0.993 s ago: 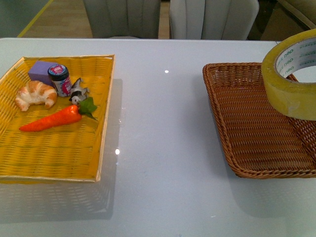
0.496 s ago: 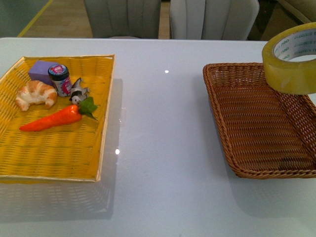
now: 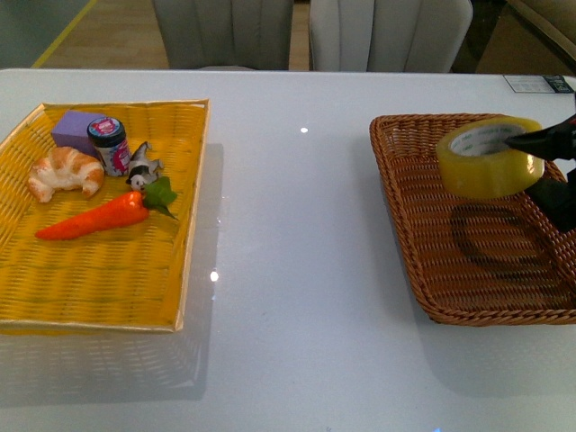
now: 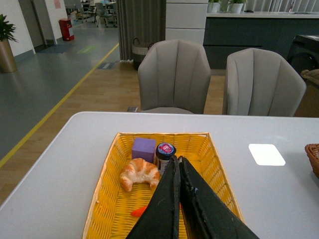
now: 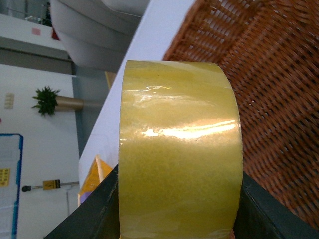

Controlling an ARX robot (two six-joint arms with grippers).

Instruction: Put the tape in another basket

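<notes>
The yellowish tape [image 3: 490, 157] hangs above the dark brown wicker basket [image 3: 423, 261] at the right, casting a ring shadow on its floor. My right gripper [image 3: 540, 148] comes in from the right edge and is shut on the tape. In the right wrist view the tape [image 5: 179, 164] fills the frame between the two black fingers [image 5: 94, 209], with the basket [image 5: 269, 74] behind it. My left gripper [image 4: 177, 162] is shut and empty, held up short of the yellow tray [image 4: 107, 199]; it does not show in the front view.
The bright yellow tray [image 3: 193, 207] at the left holds a croissant [image 3: 65, 171], a purple block [image 3: 74, 130], a small jar [image 3: 110, 144], a small figure and a toy carrot [image 3: 94, 216]. Two grey chairs [image 3: 387, 31] stand behind the white table.
The tape has moved left and down, from the upper right edge of the front view to just above the brown basket. The right gripper's fingers have come into view.
</notes>
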